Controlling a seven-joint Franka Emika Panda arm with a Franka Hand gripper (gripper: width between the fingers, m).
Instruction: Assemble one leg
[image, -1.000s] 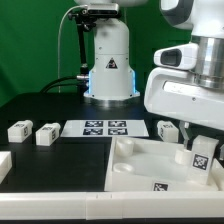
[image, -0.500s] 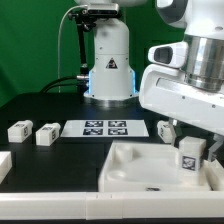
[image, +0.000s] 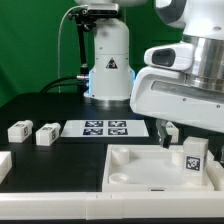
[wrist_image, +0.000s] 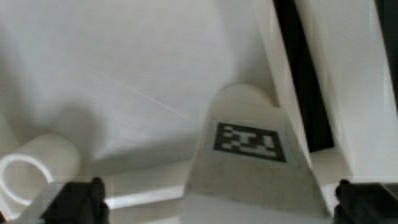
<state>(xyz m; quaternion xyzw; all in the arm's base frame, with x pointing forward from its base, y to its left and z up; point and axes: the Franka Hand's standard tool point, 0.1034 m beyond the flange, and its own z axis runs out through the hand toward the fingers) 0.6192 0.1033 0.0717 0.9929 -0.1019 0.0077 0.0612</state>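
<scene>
Stage: leg (image: 194, 156) stands released on the big white panel (image: 140, 165) on the exterior view's right; judged from that, the pick-up is done and the fitting is what remains.
Jaws: the gripper (image: 190, 150) is open around the leg. In the wrist view the block with its square marker sits between the two dark fingertips (wrist_image: 73, 200).
Leg: white, chunky, marker facing the exterior camera, standing on the panel's recessed top.
Panel: lies flat on the dark bench (image: 40, 105), raised rim around it. A round socket (wrist_image: 22, 175) shows in the wrist view, off to one side of the leg and not under it.
Done so far: leg lifted and brought to the panel.
Left to do: seat or twist the leg home.
Spare parts: two similar small blocks (image: 31, 131) rest close together on the exterior view's left, untouched; another small block (image: 168, 128) sits behind the panel.
Marker board (image: 105, 127): flat on the bench between the spare blocks and the panel.
</scene>
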